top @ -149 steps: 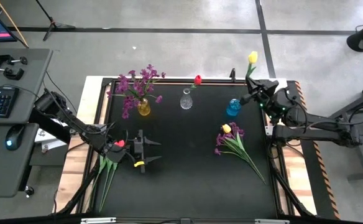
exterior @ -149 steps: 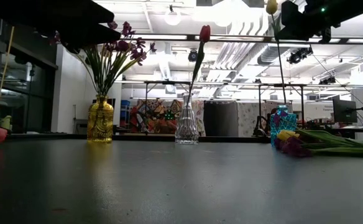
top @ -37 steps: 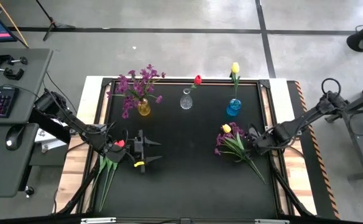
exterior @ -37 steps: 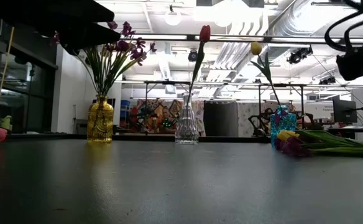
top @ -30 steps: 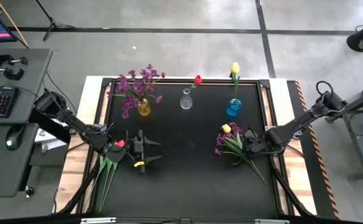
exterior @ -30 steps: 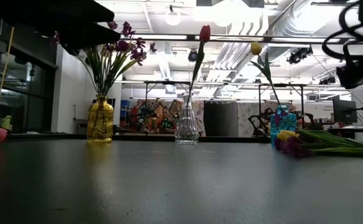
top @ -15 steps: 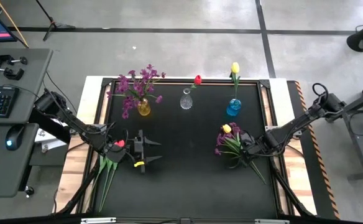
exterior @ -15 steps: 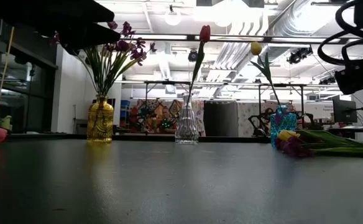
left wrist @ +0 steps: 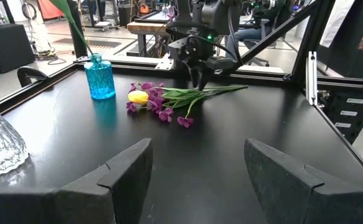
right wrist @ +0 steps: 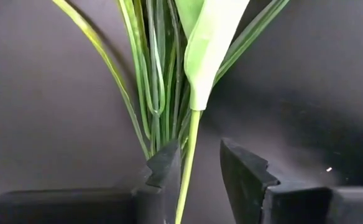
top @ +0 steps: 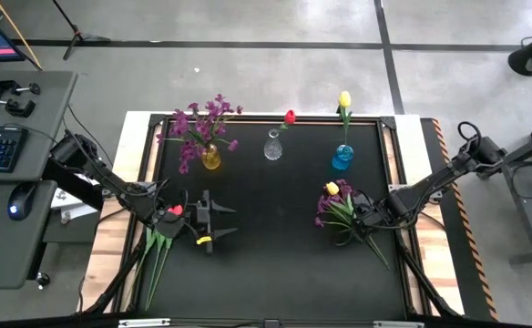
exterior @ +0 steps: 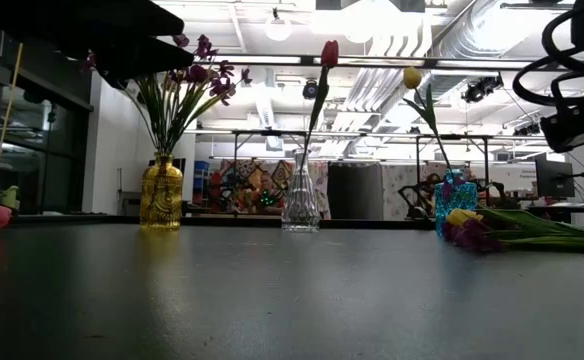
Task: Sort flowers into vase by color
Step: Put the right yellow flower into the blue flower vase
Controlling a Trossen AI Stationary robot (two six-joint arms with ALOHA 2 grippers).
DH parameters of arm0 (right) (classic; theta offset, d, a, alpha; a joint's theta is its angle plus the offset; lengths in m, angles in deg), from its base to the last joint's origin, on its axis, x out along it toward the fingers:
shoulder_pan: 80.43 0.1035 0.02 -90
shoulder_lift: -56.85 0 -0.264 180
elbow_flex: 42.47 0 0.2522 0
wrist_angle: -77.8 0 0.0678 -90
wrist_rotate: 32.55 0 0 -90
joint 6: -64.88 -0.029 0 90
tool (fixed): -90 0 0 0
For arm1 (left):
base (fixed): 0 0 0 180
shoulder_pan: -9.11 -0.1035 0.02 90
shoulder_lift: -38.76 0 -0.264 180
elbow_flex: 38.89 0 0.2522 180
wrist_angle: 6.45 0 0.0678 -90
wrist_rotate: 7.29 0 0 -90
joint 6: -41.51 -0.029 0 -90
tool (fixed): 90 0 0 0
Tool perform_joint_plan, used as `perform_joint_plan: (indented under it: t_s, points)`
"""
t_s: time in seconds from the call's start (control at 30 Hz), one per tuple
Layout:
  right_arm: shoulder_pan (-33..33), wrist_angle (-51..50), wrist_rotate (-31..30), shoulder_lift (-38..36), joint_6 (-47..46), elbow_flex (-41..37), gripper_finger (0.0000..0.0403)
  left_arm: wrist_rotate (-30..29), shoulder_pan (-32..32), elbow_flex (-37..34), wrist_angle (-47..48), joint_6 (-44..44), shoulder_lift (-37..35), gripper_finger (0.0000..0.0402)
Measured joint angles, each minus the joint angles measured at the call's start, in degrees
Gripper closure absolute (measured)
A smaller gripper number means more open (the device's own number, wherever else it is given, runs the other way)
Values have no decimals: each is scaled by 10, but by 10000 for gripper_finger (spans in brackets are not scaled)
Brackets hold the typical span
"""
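While our right gripper (right wrist: 197, 163) hangs low over the loose flowers (top: 343, 212) on the table (top: 275, 264), one pale green stem (right wrist: 189, 158) runs between its slightly parted fingers, unclamped. Our left gripper (left wrist: 197, 171) waits wide apart, holding nothing.

The loose flowers (top: 343, 211), purple sprays and one yellow tulip (top: 332, 189), lie flat under the right gripper (right wrist: 197, 167); one green stem (right wrist: 188, 163) passes between its fingers.
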Motion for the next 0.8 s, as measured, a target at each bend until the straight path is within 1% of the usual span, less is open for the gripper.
perform_joint_plan:
  t_s: [0.2,0.4,0.8]
  points:
    - [0,1,-8,0,-2,0,320,0,0,0,0,0,0,161]
    - [0,18,-8,0,-2,0,320,0,0,0,0,0,0,161]
    - [0,17,-7,0,-4,0,320,0,0,0,0,0,0,161]
